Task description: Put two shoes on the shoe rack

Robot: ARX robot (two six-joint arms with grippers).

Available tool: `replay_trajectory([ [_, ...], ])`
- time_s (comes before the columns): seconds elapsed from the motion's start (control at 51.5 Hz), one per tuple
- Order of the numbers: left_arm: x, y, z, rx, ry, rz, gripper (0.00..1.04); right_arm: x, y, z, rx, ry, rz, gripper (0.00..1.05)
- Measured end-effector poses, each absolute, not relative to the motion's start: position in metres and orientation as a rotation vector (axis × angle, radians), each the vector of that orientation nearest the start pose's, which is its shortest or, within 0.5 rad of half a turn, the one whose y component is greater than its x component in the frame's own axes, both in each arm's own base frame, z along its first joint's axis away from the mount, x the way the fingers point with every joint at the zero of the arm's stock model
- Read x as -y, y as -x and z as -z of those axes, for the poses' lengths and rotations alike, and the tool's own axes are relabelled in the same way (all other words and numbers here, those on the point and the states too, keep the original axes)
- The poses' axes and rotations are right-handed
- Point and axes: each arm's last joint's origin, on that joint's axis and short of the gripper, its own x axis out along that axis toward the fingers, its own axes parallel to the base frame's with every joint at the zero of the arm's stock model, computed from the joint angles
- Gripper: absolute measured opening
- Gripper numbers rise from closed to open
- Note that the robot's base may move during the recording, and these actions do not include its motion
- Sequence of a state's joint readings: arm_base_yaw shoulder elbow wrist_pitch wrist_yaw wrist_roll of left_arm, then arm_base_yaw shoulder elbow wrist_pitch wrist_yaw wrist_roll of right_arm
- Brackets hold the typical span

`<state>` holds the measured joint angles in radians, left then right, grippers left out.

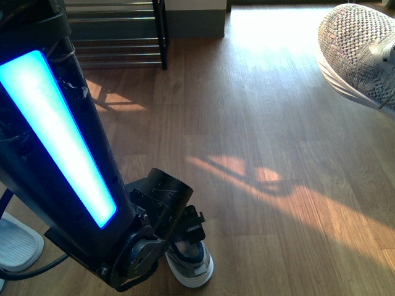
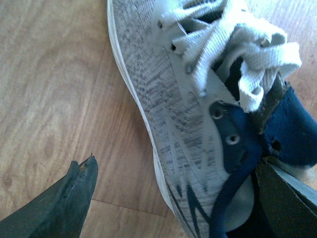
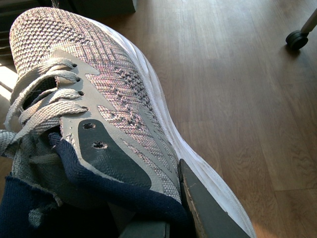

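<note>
One grey knit sneaker (image 1: 358, 55) hangs in the air at the far right, toe towards the shoe rack (image 1: 117, 37) at the back left. My right gripper (image 3: 168, 218) is shut on this sneaker (image 3: 99, 99) at its navy collar, one finger (image 3: 208, 213) outside the side wall. The second grey sneaker (image 1: 191, 265) stands on the floor close in front. My left gripper (image 2: 178, 198) is open around that sneaker (image 2: 173, 124): one finger (image 2: 69, 203) is off its outer side, the other (image 2: 287, 198) is by the navy collar.
A pale blue slide (image 1: 18, 243) lies on the wooden floor at the near left. My left arm (image 1: 55, 142) with its blue light strip fills the left of the front view. A chair caster (image 3: 297, 38) shows in the right wrist view.
</note>
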<state>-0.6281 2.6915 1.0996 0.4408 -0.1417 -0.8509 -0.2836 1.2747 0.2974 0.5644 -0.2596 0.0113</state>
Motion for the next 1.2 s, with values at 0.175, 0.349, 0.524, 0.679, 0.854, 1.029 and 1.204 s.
replay_trajectory([
  [0.175,0.201,-0.284,0.115,-1.147,0.309,-0.042,0.95,0.054,-0.211,-0.148,-0.398,-0.122,0.026,0.01],
  [0.349,0.198,-0.278,0.114,-1.176,0.303,-0.032,0.95,0.054,-0.211,-0.148,-0.398,-0.122,0.026,0.01],
  [0.524,0.200,-0.281,0.119,-1.178,0.300,-0.033,0.95,0.054,-0.211,-0.148,-0.398,-0.122,0.026,0.01],
  [0.679,0.207,-0.290,0.143,-1.183,0.298,-0.031,0.95,0.054,-0.211,-0.148,-0.397,-0.122,0.026,0.01],
  [0.854,0.208,-0.302,0.174,-1.216,0.292,-0.042,0.93,0.054,-0.211,-0.148,-0.398,-0.122,0.026,0.01],
  [1.029,0.212,-0.312,0.174,-1.196,0.289,-0.019,0.69,0.054,-0.211,-0.148,-0.397,-0.122,0.026,0.01],
  [1.204,0.210,-0.318,0.177,-1.185,0.292,-0.037,0.51,0.054,-0.211,-0.148,-0.398,-0.122,0.026,0.01],
])
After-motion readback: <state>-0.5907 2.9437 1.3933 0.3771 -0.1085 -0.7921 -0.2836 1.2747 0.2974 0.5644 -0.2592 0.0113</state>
